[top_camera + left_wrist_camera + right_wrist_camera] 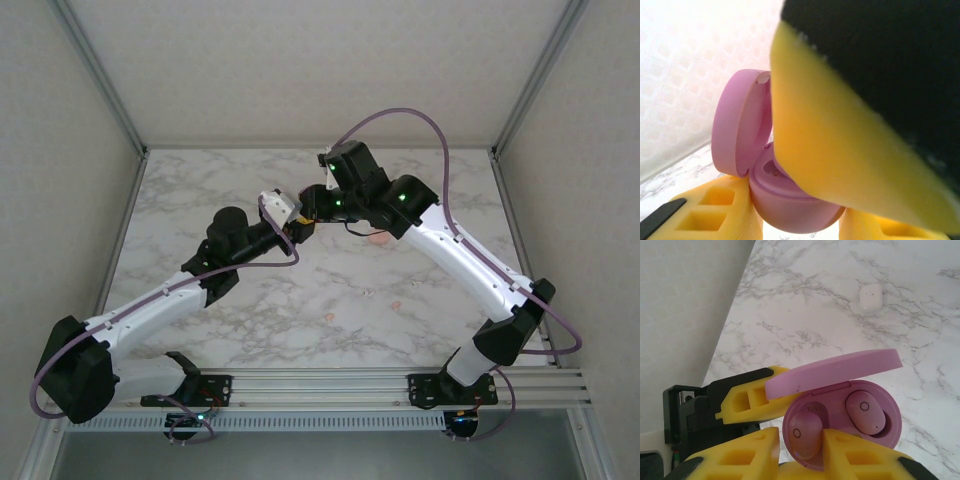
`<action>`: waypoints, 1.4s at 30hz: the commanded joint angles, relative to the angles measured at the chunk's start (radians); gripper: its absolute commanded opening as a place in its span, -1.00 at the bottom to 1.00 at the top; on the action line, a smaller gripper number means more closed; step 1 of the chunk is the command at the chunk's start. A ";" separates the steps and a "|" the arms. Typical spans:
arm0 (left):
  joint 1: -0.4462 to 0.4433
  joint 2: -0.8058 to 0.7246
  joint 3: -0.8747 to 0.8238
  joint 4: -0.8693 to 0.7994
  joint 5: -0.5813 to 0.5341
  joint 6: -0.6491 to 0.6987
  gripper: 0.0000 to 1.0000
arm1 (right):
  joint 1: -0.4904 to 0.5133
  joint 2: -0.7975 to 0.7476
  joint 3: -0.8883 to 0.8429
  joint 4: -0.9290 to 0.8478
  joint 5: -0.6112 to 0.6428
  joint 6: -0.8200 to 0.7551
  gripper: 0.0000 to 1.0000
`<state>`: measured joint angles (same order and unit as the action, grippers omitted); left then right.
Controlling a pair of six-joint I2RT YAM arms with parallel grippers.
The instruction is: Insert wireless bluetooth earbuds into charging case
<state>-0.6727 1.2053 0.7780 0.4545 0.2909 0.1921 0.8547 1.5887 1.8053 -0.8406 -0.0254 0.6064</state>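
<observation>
Purple case [835, 372], lid up, is pinched in the left hand [800, 220] above the counter [815, 315]. Both earbuds [866, 412] sit in its wells. Right hand [801, 452] straddles one bud, fingers slightly apart; can't tell if it's gripping.

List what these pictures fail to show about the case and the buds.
Left wrist view: a blurred yellow finger covers half the open purple case, so most of its inside is hidden.
Right wrist view: the right gripper hides the case's near rim; contact with the near bud is unclear.
Top view: the arms hide the case; the pink specks are too small to name.
</observation>
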 commanded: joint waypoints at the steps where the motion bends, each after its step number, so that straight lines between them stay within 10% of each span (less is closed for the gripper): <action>1: -0.006 -0.012 0.047 0.070 0.013 -0.019 -0.41 | 0.013 0.005 0.033 -0.051 0.013 -0.020 -0.42; 20: -0.005 -0.046 0.037 0.038 0.057 -0.002 -0.41 | -0.070 -0.162 0.002 0.036 0.077 -0.053 -0.17; 35: -0.005 -0.082 0.060 -0.007 0.081 -0.014 -0.41 | -0.201 0.132 0.264 -0.064 -0.289 -0.105 0.01; 42: 0.005 -0.027 0.102 0.070 0.060 -0.084 -0.41 | -0.211 -0.012 0.006 0.076 -0.359 -0.072 0.11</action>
<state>-0.6724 1.1656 0.8318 0.4446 0.3576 0.1474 0.6521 1.6569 1.8893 -0.8261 -0.3145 0.5240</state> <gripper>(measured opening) 0.355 0.546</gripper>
